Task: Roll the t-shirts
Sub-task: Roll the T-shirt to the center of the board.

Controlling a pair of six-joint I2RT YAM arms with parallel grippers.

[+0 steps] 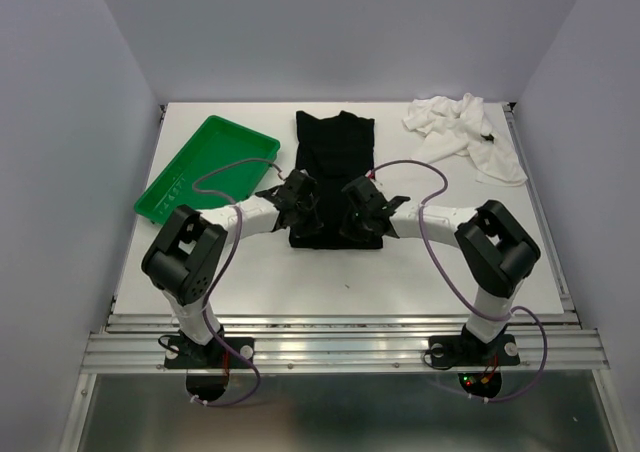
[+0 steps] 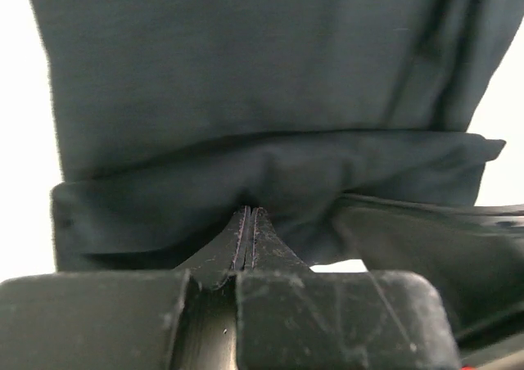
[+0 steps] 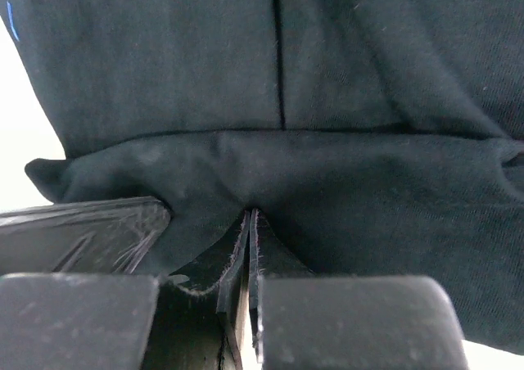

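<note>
Two t-shirts are seen on the white bench (image 1: pixel 420 262). The black t-shirt (image 1: pixel 335 147) is laid flat in the middle, with its neck end at the far side and its bottom end close to the arms. The white t-shirt (image 1: pixel 462 132) is left in a crumpled heap at the far right corner, well apart from the black one. A green tray (image 1: pixel 210 162) is set at an angle on the far left, near the black t-shirt. The left claw (image 1: pixel 298 204) and the right claw (image 1: pixel 360 212) are both placed low on the near end of the black t-shirt, side by side, one on each half. In the left wrist view, the left claw (image 2: pixel 248 223) is pressed together, and a thick fold of the black t-shirt (image 2: pixel 246 75) is pinched at its tips. That fold is made by the near edge, which is turned over onto the flat cloth behind it. In the right wrist view, the right claw (image 3: pixel 250 223) is pressed together in the same way, and the same fold of the black t-shirt (image 3: pixel 164 59) is pinched there too. White bench is seen past the cloth at the sides of both wrist views.
</note>
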